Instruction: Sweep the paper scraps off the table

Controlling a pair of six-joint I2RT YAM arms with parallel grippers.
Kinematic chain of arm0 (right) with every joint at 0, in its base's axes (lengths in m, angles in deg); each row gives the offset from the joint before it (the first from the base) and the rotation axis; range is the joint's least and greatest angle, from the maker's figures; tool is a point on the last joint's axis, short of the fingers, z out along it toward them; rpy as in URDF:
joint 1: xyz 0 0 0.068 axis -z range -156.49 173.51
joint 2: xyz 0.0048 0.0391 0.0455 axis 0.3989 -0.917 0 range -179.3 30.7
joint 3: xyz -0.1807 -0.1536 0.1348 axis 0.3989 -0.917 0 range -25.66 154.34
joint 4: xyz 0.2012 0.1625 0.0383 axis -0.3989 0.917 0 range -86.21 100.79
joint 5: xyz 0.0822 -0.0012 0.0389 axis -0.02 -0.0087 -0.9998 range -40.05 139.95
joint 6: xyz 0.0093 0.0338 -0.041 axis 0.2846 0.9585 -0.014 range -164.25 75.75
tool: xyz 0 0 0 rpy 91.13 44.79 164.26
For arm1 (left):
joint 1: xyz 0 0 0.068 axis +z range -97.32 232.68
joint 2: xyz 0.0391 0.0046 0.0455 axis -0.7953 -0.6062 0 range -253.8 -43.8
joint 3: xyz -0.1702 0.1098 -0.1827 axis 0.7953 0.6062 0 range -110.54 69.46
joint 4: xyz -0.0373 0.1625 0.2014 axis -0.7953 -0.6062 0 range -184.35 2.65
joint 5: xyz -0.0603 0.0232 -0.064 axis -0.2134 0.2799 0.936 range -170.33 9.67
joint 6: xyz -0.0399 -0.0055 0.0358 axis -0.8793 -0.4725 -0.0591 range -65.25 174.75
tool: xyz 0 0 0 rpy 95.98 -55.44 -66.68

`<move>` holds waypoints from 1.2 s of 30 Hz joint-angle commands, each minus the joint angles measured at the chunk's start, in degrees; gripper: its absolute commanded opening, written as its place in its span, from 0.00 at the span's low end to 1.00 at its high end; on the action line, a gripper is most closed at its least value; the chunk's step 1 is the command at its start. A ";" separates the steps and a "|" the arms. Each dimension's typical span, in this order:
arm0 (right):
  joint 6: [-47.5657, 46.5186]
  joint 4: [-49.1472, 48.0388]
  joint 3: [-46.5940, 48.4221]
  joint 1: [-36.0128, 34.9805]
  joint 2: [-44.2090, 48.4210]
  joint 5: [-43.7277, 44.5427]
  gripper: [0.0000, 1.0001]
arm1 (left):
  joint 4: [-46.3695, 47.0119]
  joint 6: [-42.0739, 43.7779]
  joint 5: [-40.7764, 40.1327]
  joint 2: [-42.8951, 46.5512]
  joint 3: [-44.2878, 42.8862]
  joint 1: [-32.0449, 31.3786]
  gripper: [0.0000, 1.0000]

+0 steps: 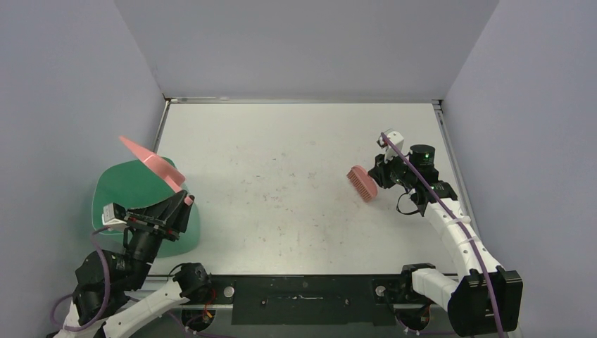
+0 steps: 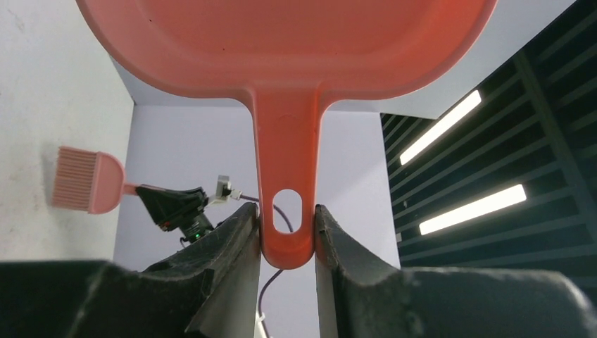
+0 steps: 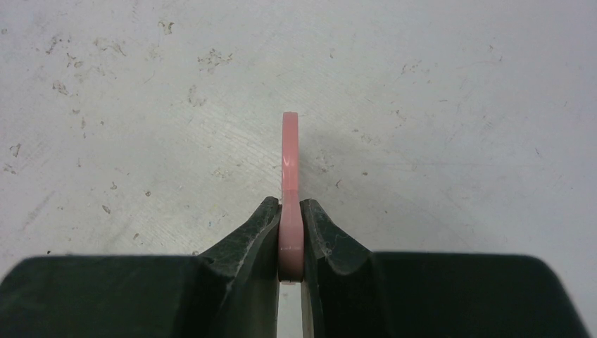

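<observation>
No paper scraps show in any view. The white table (image 1: 281,183) bears only faint scuff marks. My left gripper (image 1: 184,201) is shut on the handle of the pink dustpan (image 1: 153,164), held tilted up over the mint-green bin (image 1: 127,190). The left wrist view shows the dustpan (image 2: 281,49) from below, with my left gripper (image 2: 287,239) clamped on its handle end. My right gripper (image 1: 380,172) is shut on the handle of the pink hand brush (image 1: 362,183), above the table's right part. The right wrist view shows the brush handle (image 3: 290,162) edge-on in my right gripper (image 3: 290,243).
The bin stands at the table's left edge beside my left arm. Grey walls close in the table at the back and on both sides. A metal rim (image 1: 303,101) runs along the far edge.
</observation>
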 commanded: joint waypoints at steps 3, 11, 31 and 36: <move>-0.67 -2.80 -0.33 0.19 2.62 -1.37 0.05 | 8.79 -4.03 1.74 6.66 -0.49 5.54 0.00; -0.95 -2.80 -0.33 0.18 3.03 -1.47 0.05 | 6.55 -0.55 1.84 5.73 -2.10 6.68 0.00; -0.22 -3.32 -0.68 2.60 4.21 -1.76 0.05 | 1.19 36.20 10.66 -28.86 -17.22 6.59 0.00; -0.09 -3.25 -0.77 3.34 4.64 -2.10 0.05 | -4.17 43.27 11.83 -38.99 -23.11 6.67 0.00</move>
